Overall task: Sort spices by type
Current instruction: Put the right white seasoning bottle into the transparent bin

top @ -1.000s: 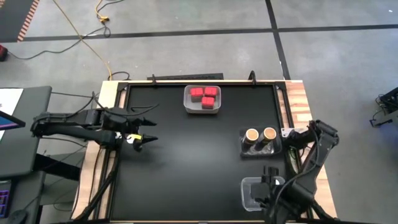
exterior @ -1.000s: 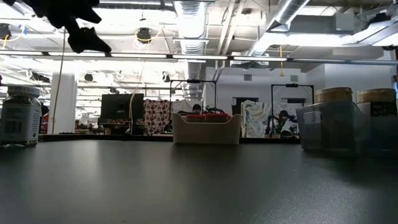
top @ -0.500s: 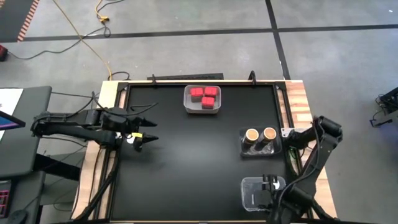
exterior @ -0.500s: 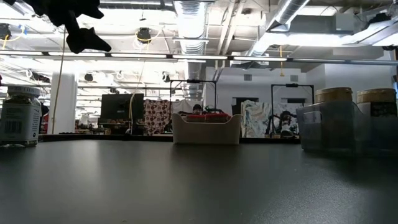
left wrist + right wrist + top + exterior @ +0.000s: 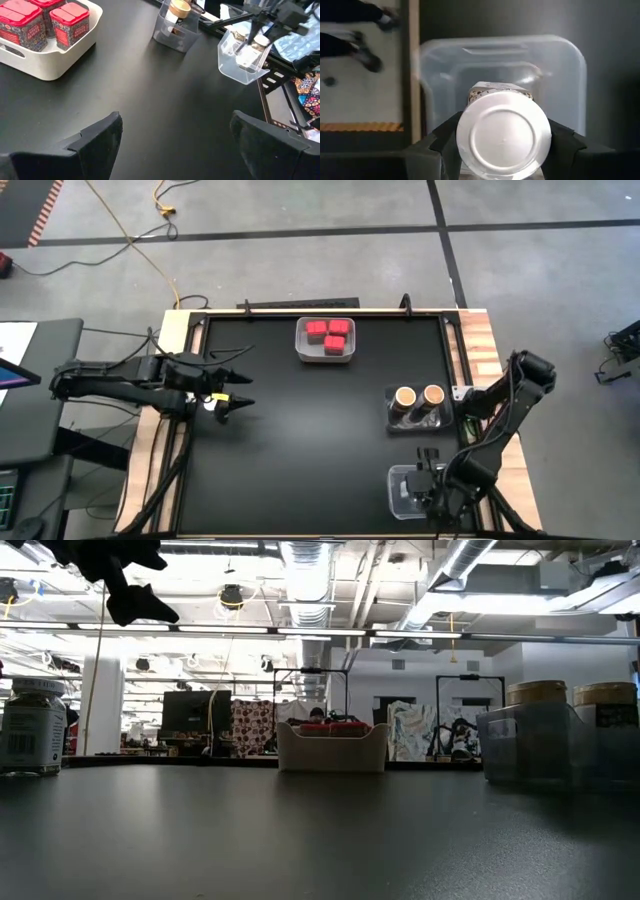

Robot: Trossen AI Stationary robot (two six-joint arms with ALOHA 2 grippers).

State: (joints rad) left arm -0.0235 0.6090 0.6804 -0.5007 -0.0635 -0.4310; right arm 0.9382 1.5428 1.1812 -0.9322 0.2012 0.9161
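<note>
Floor: grey concrete floor [image 5: 300, 270] crossed by dark tape lines, with a yellow cable [image 5: 140, 240].
Ceiling: white ducts [image 5: 310, 575] and long strip lights [image 5: 400, 635].
Surface: matte black surface [image 5: 320, 430] with wooden edges.

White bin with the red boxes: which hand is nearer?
Left. The left hand hovers open over the left side of the table; the right hand is at the clear bin, gripping a white-lidded jar.
</note>
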